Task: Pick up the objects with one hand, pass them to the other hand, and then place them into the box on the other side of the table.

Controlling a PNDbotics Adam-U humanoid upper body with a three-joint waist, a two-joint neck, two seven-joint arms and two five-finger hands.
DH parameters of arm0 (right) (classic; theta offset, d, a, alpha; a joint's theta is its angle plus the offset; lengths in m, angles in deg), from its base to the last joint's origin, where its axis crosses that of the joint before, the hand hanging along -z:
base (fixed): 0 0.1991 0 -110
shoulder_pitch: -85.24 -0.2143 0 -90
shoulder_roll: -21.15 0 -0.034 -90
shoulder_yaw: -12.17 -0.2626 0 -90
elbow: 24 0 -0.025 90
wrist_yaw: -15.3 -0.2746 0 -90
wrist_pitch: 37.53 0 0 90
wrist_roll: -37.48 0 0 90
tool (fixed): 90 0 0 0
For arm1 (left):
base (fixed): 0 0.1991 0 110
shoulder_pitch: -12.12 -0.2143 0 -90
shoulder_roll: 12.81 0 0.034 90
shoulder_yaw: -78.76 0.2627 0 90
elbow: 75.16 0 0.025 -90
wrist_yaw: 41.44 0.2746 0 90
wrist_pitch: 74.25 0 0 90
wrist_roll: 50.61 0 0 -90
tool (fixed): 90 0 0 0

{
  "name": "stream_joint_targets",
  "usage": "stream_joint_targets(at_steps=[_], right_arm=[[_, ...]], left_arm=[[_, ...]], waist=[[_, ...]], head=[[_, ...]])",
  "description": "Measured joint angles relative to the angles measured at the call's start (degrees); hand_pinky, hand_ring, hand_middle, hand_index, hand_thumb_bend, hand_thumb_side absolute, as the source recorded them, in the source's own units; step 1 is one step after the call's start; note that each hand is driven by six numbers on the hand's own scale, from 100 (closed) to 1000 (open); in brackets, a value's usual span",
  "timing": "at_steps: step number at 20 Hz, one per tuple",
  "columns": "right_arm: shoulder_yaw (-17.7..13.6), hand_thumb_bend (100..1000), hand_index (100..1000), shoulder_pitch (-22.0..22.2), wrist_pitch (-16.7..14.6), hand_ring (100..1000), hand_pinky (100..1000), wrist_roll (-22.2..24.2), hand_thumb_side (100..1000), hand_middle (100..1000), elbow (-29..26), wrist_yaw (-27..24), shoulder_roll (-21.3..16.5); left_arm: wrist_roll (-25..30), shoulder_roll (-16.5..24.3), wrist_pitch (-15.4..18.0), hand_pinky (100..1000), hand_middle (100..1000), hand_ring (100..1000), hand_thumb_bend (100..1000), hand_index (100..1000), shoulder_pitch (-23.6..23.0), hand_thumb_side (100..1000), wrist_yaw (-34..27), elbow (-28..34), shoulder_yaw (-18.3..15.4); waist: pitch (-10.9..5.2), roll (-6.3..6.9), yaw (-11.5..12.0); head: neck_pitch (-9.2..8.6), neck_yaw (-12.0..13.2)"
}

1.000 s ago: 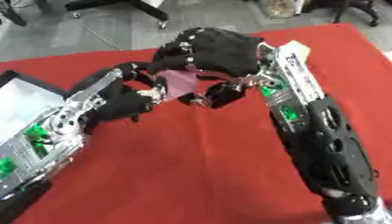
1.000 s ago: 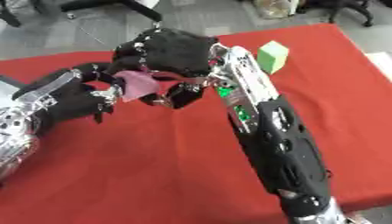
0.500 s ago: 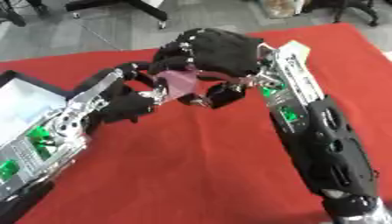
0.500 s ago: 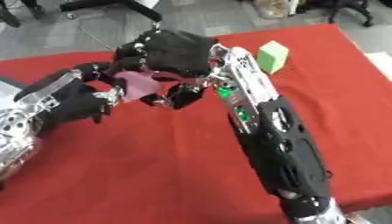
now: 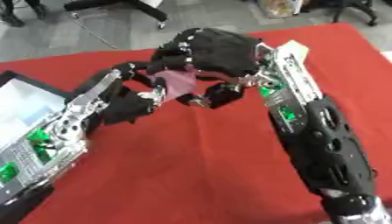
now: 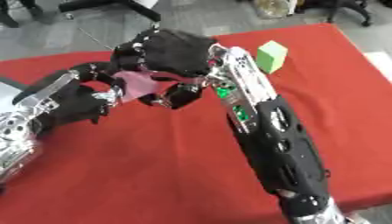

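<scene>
Evenly lit, soft and diffuse, seemingly from overhead. Only faint shadows on the red cloth-covered bench beneath the arms. Soft and slightly blurred throughout, blocky around the black fingers. Dull sheen on the black forearm shell. No harsh glare.

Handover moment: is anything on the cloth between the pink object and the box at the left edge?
Nothing visible. The pink object sits between the left hand and right hand; only bare red cloth and the left forearm lie toward the box.
</scene>
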Motion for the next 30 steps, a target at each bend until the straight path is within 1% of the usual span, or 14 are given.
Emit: stream_joint_targets(at_steps=[5, 8, 9, 10, 13, 14, 16, 20, 27, 28, 30], right_arm=[[0.0, 100, 728, -0.4, 0.3, 687, 710, 0.1, 100, 421, 0.0, -0.9, -0.7], [0.0, 100, 715, -0.5, 0.7, 681, 712, -0.3, 100, 411, -0.1, -1.2, -1.2], [-0.2, 100, 702, -0.6, 0.9, 678, 713, -0.7, 100, 392, -0.1, -1.3, -1.5], [-0.5, 100, 702, -0.7, 1.1, 675, 713, -1.1, 100, 381, -0.2, -1.4, -1.8], [-2.8, 100, 702, -1.6, 2.0, 671, 715, -3.3, 100, 382, -1.7, -2.5, -3.1], [-3.3, 100, 703, -1.6, 2.3, 678, 720, -4.1, 133, 399, -2.0, -2.8, -3.3], [-4.0, 164, 706, -1.5, 2.8, 686, 726, -5.7, 218, 412, -2.7, -3.1, -3.7], [-4.5, 190, 696, -1.3, 3.3, 684, 726, -8.2, 247, 415, -3.5, -3.3, -4.0], [-4.6, 199, 687, -1.3, 3.2, 673, 723, -10.2, 242, 411, -3.6, -2.7, -4.1], [-4.6, 200, 687, -1.3, 3.1, 670, 721, -10.4, 236, 408, -3.7, -2.6, -4.1], [-4.6, 199, 685, -1.3, 3.0, 663, 717, -10.8, 208, 400, -3.7, -2.3, -4.1]], left_arm=[[-0.8, 0.0, 0.3, 302, 227, 368, 100, 406, -0.8, 217, 0.2, 0.4, 0.0], [-1.0, 0.0, 0.4, 302, 227, 368, 100, 406, -1.4, 217, 0.3, 0.6, -0.1], [-1.1, 0.0, 0.4, 303, 227, 368, 100, 406, -1.6, 218, 0.3, 0.7, -0.1], [-1.2, 0.0, 0.5, 303, 227, 368, 100, 406, -1.8, 219, 0.3, 0.8, -0.1], [-1.3, 0.1, 0.4, 303, 228, 369, 100, 406, -3.1, 221, 0.0, 0.7, 0.4], [-1.4, 0.1, 0.4, 304, 227, 369, 100, 406, -3.1, 222, -0.2, 0.7, 0.5], [-1.6, 0.1, 0.5, 304, 227, 369, 100, 406, -3.1, 223, -0.5, 0.7, 0.5], [-2.0, 0.1, 0.7, 304, 227, 368, 100, 406, -3.2, 223, -1.3, 0.7, 0.5], [-2.1, 0.1, 0.9, 308, 230, 371, 100, 411, -3.3, 223, -1.9, 0.7, 0.6], [-2.1, 0.1, 0.9, 314, 241, 377, 100, 420, -3.3, 256, -2.1, 0.7, 0.6], [-2.2, 0.1, 1.0, 341, 291, 420, 100, 467, -3.4, 327, -2.8, 0.7, 0.6]], waist=[[0.00, 0.00, 0.1], [0.00, 0.00, 0.2], [0.00, 0.00, 0.2], [0.00, 0.00, 0.2], [0.00, 0.00, 0.2], [0.00, 0.00, 0.2], [0.00, 0.00, 0.2], [0.00, 0.00, 0.2], [0.00, 0.00, 0.2], [0.00, 0.00, 0.2], [0.00, 0.00, 0.2]], head=[[0.00, -0.1], [0.00, -0.1], [0.00, -0.2], [0.00, -0.2], [0.00, -0.2], [0.00, -0.2], [0.00, -0.2], [0.00, -0.2], [0.00, -0.2], [0.00, -0.2], [0.00, -0.2]])
